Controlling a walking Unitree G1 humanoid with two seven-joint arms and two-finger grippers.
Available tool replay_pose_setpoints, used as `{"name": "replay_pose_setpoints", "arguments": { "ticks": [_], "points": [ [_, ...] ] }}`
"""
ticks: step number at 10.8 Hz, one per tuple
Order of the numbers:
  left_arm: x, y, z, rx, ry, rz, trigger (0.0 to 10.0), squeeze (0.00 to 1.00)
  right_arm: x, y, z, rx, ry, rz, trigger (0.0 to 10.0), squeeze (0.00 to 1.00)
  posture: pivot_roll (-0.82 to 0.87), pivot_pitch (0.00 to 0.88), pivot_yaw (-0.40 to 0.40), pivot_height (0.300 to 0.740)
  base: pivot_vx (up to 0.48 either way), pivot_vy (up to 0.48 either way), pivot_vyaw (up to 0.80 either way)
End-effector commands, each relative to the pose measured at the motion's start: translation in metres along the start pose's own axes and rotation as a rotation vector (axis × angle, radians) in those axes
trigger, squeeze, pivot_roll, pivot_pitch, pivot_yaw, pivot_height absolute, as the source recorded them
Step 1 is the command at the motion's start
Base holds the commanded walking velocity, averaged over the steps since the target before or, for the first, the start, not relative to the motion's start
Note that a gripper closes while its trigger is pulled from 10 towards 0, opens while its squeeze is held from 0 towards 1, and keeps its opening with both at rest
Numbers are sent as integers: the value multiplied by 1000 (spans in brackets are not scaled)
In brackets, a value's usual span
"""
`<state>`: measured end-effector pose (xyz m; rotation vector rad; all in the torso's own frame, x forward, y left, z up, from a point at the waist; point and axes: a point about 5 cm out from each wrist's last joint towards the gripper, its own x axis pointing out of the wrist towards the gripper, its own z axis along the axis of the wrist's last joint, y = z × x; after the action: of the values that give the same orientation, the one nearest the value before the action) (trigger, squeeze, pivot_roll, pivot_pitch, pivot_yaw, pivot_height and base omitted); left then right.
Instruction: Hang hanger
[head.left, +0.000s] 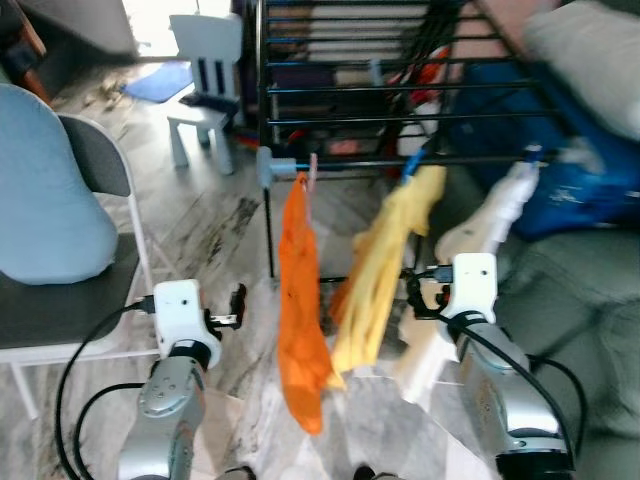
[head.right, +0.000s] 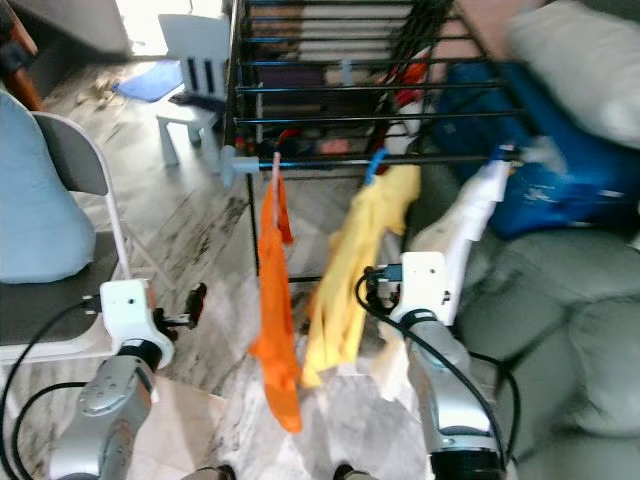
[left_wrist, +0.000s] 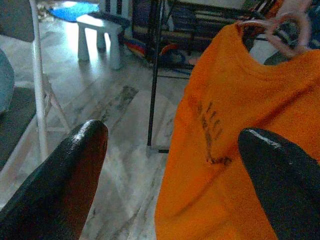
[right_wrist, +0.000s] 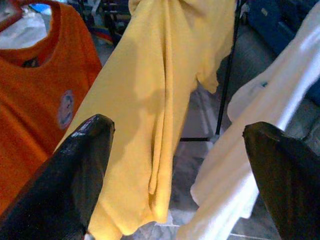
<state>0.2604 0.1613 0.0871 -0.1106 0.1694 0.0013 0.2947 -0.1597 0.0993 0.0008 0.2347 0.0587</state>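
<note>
Three shirts hang on the drying rack (head.left: 330, 92): orange shirt (head.left: 300, 310), yellow shirt (head.left: 385, 270), white shirt (head.left: 490, 225). Left gripper (left_wrist: 172, 165) and right gripper (right_wrist: 175, 165) are spread wide, holding nothing.

This is a lived-in home, in a room used for drying laundry. A black drying rack (head.left: 400, 100) stands at the far middle with an orange shirt (head.left: 300, 310), a yellow shirt (head.left: 385, 270) and a white garment (head.left: 480, 240) hanging from it. A small white child's chair (head.left: 205, 85) stands far left on the marbled floor (head.left: 200, 220). A grey sofa (head.left: 570, 290) sits at right, and a folding chair (head.left: 90, 260) with a blue cushion (head.left: 45, 190) at near left.
</note>
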Motion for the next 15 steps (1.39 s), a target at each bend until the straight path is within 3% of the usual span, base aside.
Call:
{"name": "replay_pose_setpoints", "arguments": {
  "ticks": [1,8,9,11,12,14,15],
  "points": [
    [-1,1,-4,2,22,9,10000,0,0,-1,2,-3,0,-4,10000,824,-122,72,-4,740,-300,0,0],
    [1,0,-4,8,21,7,10000,0,0,-2,-4,-3,19,0,10000,753,-124,73,-2,740,-297,0,0],
    [1,1,-4,14,18,5,10000,0,-1,-2,-4,3,2,16,10000,698,-128,72,-2,740,-296,0,0],
    [-1,9,-4,37,19,9,10000,0,-5,-5,-10,-12,1,42,10000,475,-123,71,-4,740,-291,0,0],
    [-3,15,-5,61,22,11,10000,0,-8,-5,-12,-20,-6,66,10000,255,-119,68,-5,740,-259,0,0],
    [-12,33,-6,124,39,11,10000,0,-10,-9,-12,-29,-17,80,10000,110,-110,58,0,740,-124,0,0],
    [-14,40,-6,139,36,23,10000,0,-10,-10,-13,-39,-21,85,10000,106,-108,56,1,740,0,0,0]
  ]
}}
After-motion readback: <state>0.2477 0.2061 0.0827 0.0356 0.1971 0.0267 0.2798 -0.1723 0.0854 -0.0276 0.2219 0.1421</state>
